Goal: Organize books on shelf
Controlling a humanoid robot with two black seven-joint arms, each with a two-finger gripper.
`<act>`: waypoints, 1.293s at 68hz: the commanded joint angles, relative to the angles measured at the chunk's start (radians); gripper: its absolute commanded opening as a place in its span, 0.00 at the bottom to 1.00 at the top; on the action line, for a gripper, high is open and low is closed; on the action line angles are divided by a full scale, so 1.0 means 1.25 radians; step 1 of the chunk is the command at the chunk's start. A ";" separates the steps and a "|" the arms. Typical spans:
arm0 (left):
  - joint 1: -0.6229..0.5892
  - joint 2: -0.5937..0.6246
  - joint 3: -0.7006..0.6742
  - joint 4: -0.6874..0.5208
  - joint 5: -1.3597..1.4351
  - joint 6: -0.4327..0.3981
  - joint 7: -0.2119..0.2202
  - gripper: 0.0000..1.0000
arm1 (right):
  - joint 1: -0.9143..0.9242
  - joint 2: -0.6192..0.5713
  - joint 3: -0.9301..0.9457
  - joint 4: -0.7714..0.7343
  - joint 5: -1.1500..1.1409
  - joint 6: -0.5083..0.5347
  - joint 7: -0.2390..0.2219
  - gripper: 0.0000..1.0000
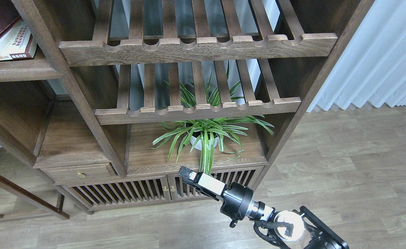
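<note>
Dark-wood shelf [16, 71] w/ stacked books [11, 41] sits far from right gripper [189, 174], fingers spread open, empty; long reach risks clipping plant [206, 133].

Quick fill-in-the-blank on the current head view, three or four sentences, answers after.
1. The books lie on the shelf at the upper ____ of the view.
2. The plant sits in a ____ pot.
3. The right gripper hangs in front of the slatted cabinet doors, holding ____.
4. Right of the bookcase hangs a white ____.

Answers: left; white; nothing; curtain
</note>
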 commanded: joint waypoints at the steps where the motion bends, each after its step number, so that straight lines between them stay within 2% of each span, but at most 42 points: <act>1: 0.004 0.000 0.043 0.000 -0.004 0.000 0.000 1.00 | 0.001 0.000 0.000 0.000 0.003 0.000 0.000 1.00; 15: 0.018 0.002 0.089 -0.002 -0.008 0.000 0.000 1.00 | 0.001 0.000 0.003 0.000 0.004 0.000 0.000 1.00; 35: 0.189 -0.068 0.096 -0.044 -0.016 0.000 0.000 1.00 | 0.000 0.000 0.004 -0.002 0.008 0.000 0.000 1.00; 44: 0.252 -0.124 0.091 -0.044 -0.053 0.000 -0.040 1.00 | 0.001 0.000 0.005 -0.004 0.006 0.000 0.000 1.00; 56: 0.375 -0.258 0.054 -0.031 -0.154 0.000 -0.051 1.00 | 0.005 0.000 0.006 -0.031 0.005 0.000 0.000 1.00; 65: 0.523 -0.409 -0.088 0.018 -0.208 0.000 -0.053 1.00 | 0.006 0.000 0.009 -0.072 0.005 0.000 0.000 1.00; 67: 0.608 -0.498 -0.179 0.056 -0.212 0.000 -0.053 1.00 | 0.005 0.000 0.010 -0.095 0.006 0.000 0.000 1.00; 76: 0.722 -0.635 -0.278 0.107 -0.212 0.000 -0.062 1.00 | 0.005 0.000 0.012 -0.129 0.006 0.000 0.000 1.00; 81: 0.774 -0.702 -0.306 0.134 -0.213 0.000 -0.080 1.00 | 0.007 0.000 0.023 -0.146 0.005 0.000 0.000 1.00; 88: 0.836 -0.746 -0.320 0.155 -0.212 0.000 -0.128 1.00 | 0.011 0.000 0.032 -0.168 0.005 0.000 0.000 1.00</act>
